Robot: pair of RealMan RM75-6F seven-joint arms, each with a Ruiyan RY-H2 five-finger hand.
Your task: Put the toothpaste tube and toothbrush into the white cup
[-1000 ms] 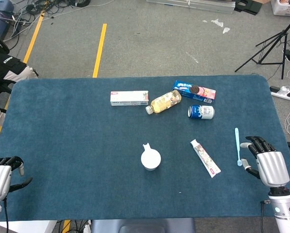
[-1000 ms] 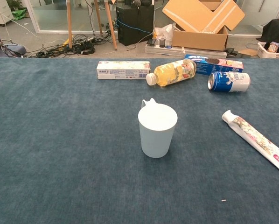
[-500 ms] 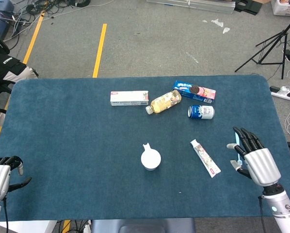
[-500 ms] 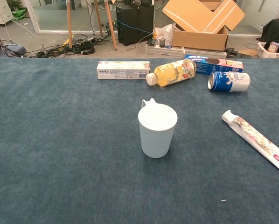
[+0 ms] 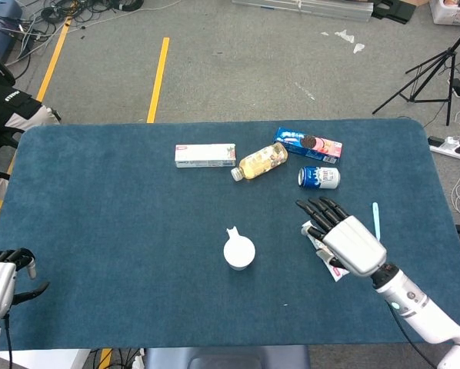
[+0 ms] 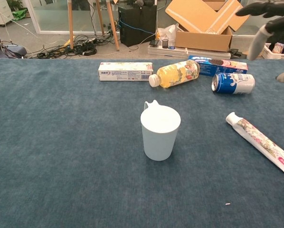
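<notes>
Two task items are seen lying flat on the blue worktop [image 5: 99, 200], both to the right of the upright white cup [image 5: 239, 252], which is taken here as the landmark. The toothpaste tube [image 6: 260, 141] lies just to the right of the cup, its cap end turned toward the cup, and in the head view it is largely covered by the right hand [image 5: 341, 237]; the toothbrush [image 5: 376, 221] lies further right of the cup, beyond that hand. Nothing is seen inside the cup, so neither item is judged to have been placed yet. The right hand is above the tube, palm down, with its fingers [image 5: 317, 211] extended and spread toward the far edge; nothing is held in it, and in the chest view it shows at the upper right corner, well clear of the cloth. This pose is judged to be a passing one, not a descent onto the tube, since the hand is still moving across high above it. The left hand [image 5: 1, 277] is kept far to the left of the cup at the near edge, fingers loosely curled, nothing gripped, presumably parked out of the way.
</notes>
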